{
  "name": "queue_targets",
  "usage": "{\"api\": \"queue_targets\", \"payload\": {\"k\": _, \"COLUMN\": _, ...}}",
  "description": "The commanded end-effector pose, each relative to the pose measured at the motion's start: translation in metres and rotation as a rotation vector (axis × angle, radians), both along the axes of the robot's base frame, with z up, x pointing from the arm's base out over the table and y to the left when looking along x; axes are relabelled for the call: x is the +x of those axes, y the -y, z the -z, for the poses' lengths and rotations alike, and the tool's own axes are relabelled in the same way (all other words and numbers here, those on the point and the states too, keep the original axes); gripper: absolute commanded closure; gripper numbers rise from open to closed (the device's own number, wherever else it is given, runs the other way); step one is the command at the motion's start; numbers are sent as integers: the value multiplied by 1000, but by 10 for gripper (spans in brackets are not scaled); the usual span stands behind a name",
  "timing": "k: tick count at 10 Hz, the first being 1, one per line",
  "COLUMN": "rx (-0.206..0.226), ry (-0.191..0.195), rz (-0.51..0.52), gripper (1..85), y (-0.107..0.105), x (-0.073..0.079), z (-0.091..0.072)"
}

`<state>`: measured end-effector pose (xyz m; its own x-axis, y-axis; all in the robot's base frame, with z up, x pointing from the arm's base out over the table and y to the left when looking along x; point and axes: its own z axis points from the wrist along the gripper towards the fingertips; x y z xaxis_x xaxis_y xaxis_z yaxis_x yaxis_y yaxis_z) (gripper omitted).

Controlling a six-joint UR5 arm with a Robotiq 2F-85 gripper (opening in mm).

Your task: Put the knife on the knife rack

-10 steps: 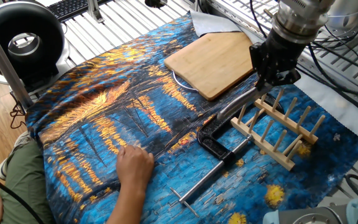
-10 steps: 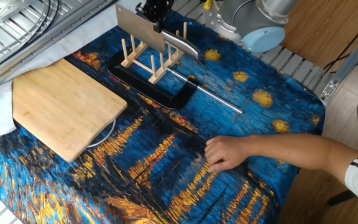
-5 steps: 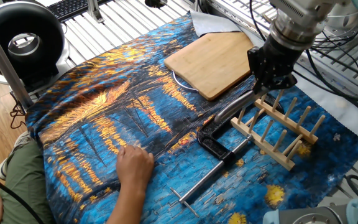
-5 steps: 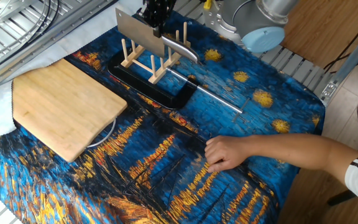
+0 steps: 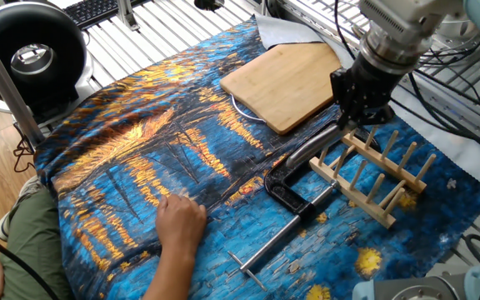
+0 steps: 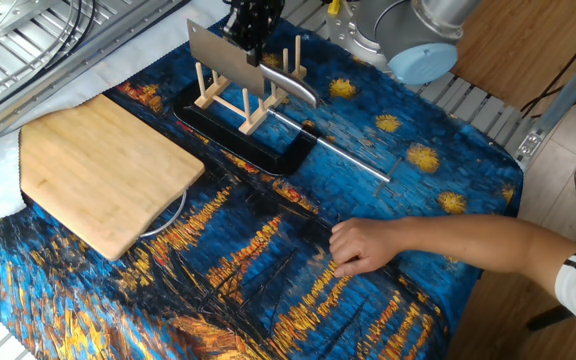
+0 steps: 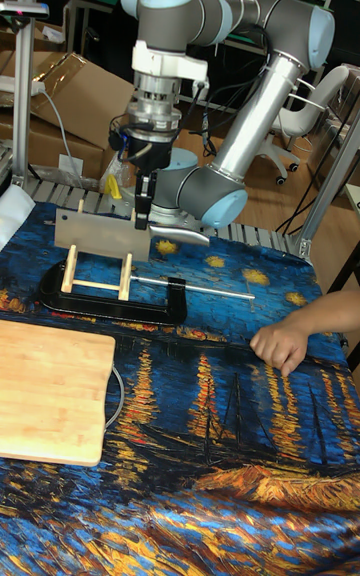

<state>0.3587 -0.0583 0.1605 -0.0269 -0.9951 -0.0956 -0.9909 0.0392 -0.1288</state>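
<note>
While my claw (image 6: 251,48) pinches the knife (image 6: 224,66) by its top edge, blade upright over the knife rack (image 6: 246,92), I judge it could catch a dowel peg (image 6: 201,77) if misaligned, twisting loose or tipping the rack toward the black clamp (image 6: 243,140).

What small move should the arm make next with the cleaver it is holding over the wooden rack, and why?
Probably ease straight down a little. The gripper is shut on the knife, whose blade hangs on edge along the knife rack with its lower edge down among the pegs, seemingly not yet resting on the base rails. Lowering first should seat the blade between the rows before the gripper opens.
</note>
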Motion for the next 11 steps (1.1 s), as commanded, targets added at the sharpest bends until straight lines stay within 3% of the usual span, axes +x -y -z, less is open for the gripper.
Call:
{"api": "queue_targets", "payload": {"k": 1, "rx": 28, "ry": 15, "rz": 6, "gripper": 847, "y": -6, "x": 3, "z": 11}}
{"api": "queue_targets", "payload": {"k": 3, "rx": 38, "ry": 22, "rz": 13, "gripper": 847, "y": -7, "x": 4, "z": 19}}
{"api": "queue_targets", "payload": {"k": 8, "rx": 28, "ry": 48, "rz": 46, "gripper": 847, "y": -3, "x": 11, "z": 20}}
{"api": "queue_targets", "payload": {"k": 11, "rx": 26, "ry": 45, "rz": 45, "gripper": 847, "y": -3, "x": 10, "z": 21}}
